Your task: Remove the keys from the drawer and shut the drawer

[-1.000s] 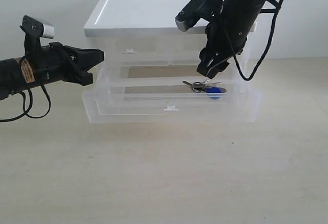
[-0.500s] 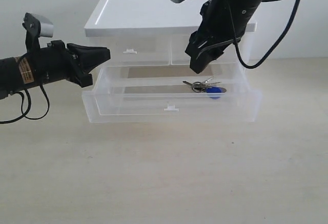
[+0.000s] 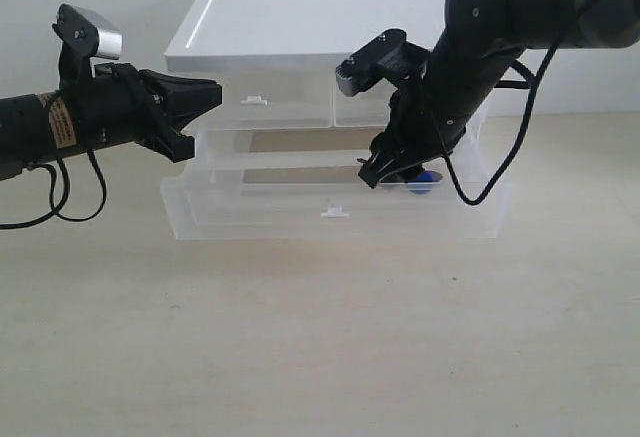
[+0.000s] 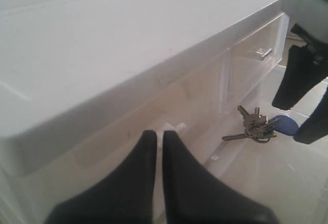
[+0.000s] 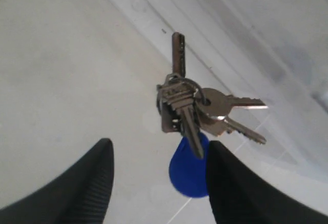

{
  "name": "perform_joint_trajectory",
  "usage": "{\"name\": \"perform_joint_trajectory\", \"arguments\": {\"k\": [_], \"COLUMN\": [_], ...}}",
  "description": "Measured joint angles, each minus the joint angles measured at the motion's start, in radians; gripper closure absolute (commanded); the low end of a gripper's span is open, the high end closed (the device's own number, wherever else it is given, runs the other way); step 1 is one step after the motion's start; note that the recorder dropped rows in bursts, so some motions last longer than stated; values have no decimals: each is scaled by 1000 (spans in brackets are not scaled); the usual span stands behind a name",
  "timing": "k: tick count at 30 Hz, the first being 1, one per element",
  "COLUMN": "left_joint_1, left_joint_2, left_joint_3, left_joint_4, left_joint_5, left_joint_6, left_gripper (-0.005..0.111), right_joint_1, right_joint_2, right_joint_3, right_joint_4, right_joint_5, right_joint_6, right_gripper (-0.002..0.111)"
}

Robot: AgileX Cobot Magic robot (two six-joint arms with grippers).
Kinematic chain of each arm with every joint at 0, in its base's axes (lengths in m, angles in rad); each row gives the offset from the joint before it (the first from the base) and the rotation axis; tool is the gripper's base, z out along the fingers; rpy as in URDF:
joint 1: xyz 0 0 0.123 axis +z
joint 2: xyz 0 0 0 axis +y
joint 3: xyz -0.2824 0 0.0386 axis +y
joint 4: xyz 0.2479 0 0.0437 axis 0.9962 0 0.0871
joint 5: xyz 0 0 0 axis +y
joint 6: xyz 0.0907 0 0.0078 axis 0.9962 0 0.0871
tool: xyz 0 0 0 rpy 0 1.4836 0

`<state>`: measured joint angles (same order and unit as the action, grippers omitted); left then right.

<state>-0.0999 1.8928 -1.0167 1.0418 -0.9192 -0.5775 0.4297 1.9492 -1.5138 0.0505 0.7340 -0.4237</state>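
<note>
The wide translucent drawer (image 3: pixel 330 212) stands pulled out of the white-topped unit (image 3: pixel 310 19). Inside it, toward the right, lie the keys (image 5: pixel 192 106) (image 4: pixel 255 126), silver on a ring with a blue fob (image 5: pixel 187 170) (image 3: pixel 422 183). My right gripper (image 5: pixel 159 147) (image 3: pixel 385 171) is open and reaches down into the drawer, its fingers on either side of the blue fob, one finger beside the fob's edge. My left gripper (image 4: pixel 155 134) (image 3: pixel 212 95) is shut on nothing and hovers at the unit's left front corner, above the open drawer.
Two half-width drawers (image 3: pixel 290 107) sit closed under the white top, each with a small tab handle (image 3: pixel 254 100). The unit stands on a pale table (image 3: pixel 320 337) against a white wall. The right arm's cable (image 3: pixel 500 147) loops over the drawer's right end.
My right gripper has come down into the drawer onto the keys. My left gripper has crept right, closer to the unit.
</note>
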Motion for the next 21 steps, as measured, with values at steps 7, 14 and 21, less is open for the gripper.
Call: {"name": "perform_joint_trajectory", "arguments": {"k": [7, 14, 21], "left_joint_1": [0, 0, 0], "left_joint_2": [0, 0, 0], "left_joint_3": [0, 0, 0], "left_joint_4": [0, 0, 0], "left_joint_5": [2, 2, 2], "left_joint_6": [0, 2, 2], "left_gripper": [102, 102, 102], "right_joint_1": [0, 0, 0], "right_joint_2": [15, 58, 90], "right_joint_3": [0, -5, -29], "right_joint_4": [-105, -113, -102], "right_joint_5": [-27, -67, -63], "right_joint_6": [102, 127, 145], "right_gripper": [41, 42, 74]}}
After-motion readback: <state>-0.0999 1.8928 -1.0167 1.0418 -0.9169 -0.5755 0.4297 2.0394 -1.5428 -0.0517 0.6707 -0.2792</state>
